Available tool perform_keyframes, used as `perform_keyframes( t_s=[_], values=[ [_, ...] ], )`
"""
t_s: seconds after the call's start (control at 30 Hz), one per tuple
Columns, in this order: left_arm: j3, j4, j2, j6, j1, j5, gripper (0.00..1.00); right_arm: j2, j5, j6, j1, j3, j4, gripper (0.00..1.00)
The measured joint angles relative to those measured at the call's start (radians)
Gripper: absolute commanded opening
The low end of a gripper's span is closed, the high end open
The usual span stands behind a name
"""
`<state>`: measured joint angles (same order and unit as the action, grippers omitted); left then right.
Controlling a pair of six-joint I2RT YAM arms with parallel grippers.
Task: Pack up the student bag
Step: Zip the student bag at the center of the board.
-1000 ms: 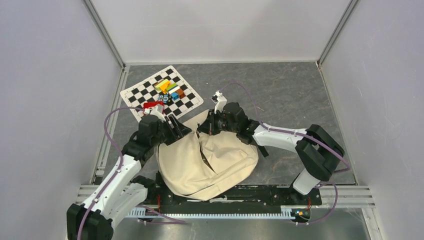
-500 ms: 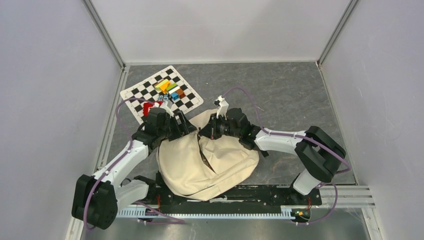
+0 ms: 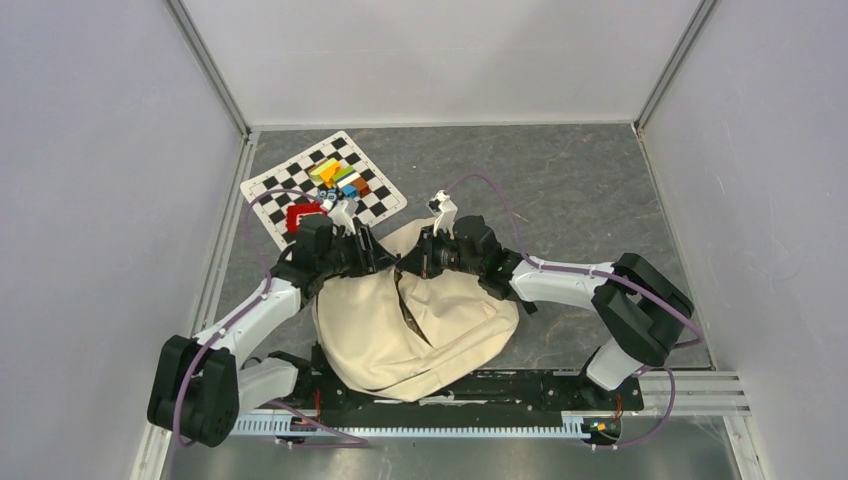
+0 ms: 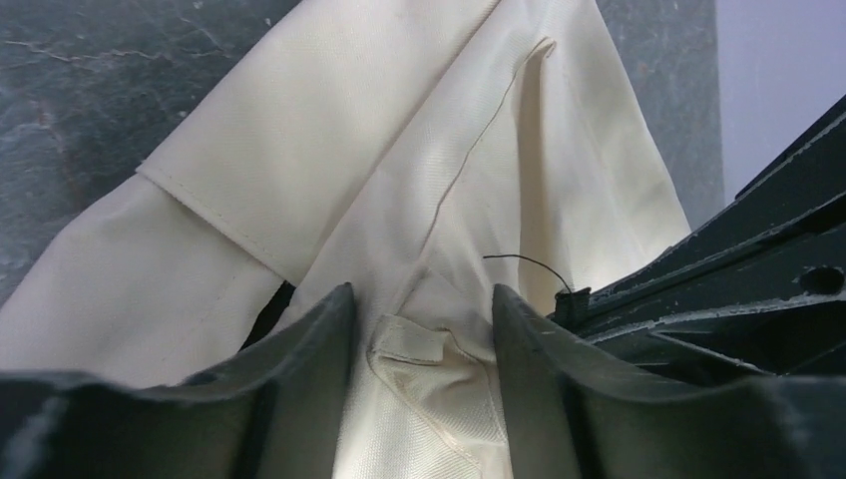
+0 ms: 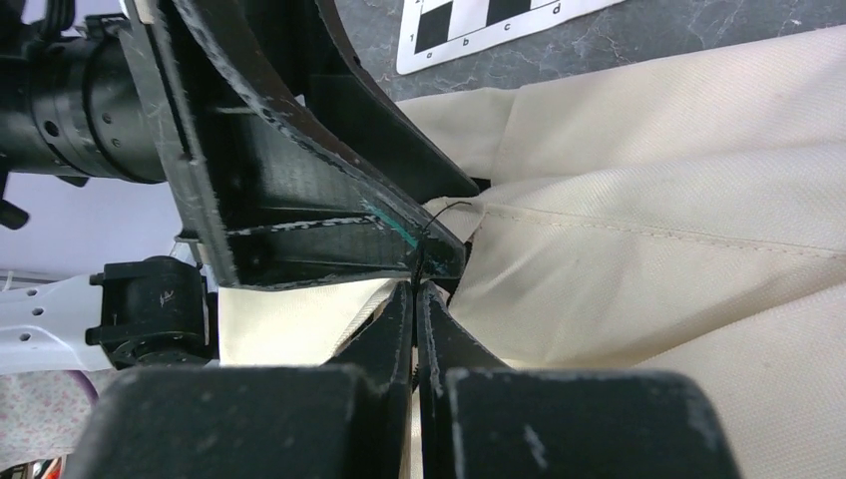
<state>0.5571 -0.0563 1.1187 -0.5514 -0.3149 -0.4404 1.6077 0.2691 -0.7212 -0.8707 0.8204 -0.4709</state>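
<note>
- The student bag [image 3: 430, 320] lies slumped on the tabletop [image 3: 560, 190], in the middle, close to the arms' bases. Its long axis runs roughly from the far side towards the near edge.
- Both tools meet at the bag's far end, so nearly all of the bag lies on the near side of them, towards the bases.
- The left tool [image 3: 372, 256] is at the far-left corner of that end and the right tool [image 3: 408, 262] is just beside it, towards the middle. Neither arm is clearly the nearer one.
- In the left wrist view the left tool [image 4: 419, 299] stands spread, with a fold of cream canvas and a small sewn tab [image 4: 409, 344] lying between its fingers. It has not clamped them.
- In the right wrist view the right tool [image 5: 416, 294] is pressed together, its tips at the bag's seam beside a thin black thread [image 5: 439, 215]. I cannot tell whether it pinches anything.
- As I judge it, the coming move depends on that tab. It sits straight ahead between the left fingers, so closing there would take hold of the bag's edge.
- A dark gap [image 3: 407, 322] runs down the bag's middle fold. What is inside is hidden.
- A chequered mat [image 3: 300, 185] lies far-left, carrying coloured blocks [image 3: 340, 178] and a red item [image 3: 298, 215], all outside the bag.
</note>
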Motion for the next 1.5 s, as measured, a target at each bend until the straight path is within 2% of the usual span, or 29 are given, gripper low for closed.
perform_keyframes(
  t_s=[0.2,0.3,1.17,1.5],
  values=[
    [-0.031,0.09,0.059,-0.003,0.004,-0.072,0.16,0.0,0.001,0.002,-0.001,0.0,0.0,0.0],
    [-0.035,0.111,0.066,-0.009,0.004,-0.096,0.03,0.0,0.0,0.004,-0.005,-0.002,0.002,0.0],
    [-0.04,0.097,0.001,-0.035,-0.008,-0.056,0.02,-0.134,-0.109,0.026,-0.105,-0.109,0.041,0.0],
    [-0.011,0.042,0.0,-0.034,0.017,-0.063,0.02,-0.178,-0.158,0.009,-0.154,-0.176,0.037,0.0]
  ],
)
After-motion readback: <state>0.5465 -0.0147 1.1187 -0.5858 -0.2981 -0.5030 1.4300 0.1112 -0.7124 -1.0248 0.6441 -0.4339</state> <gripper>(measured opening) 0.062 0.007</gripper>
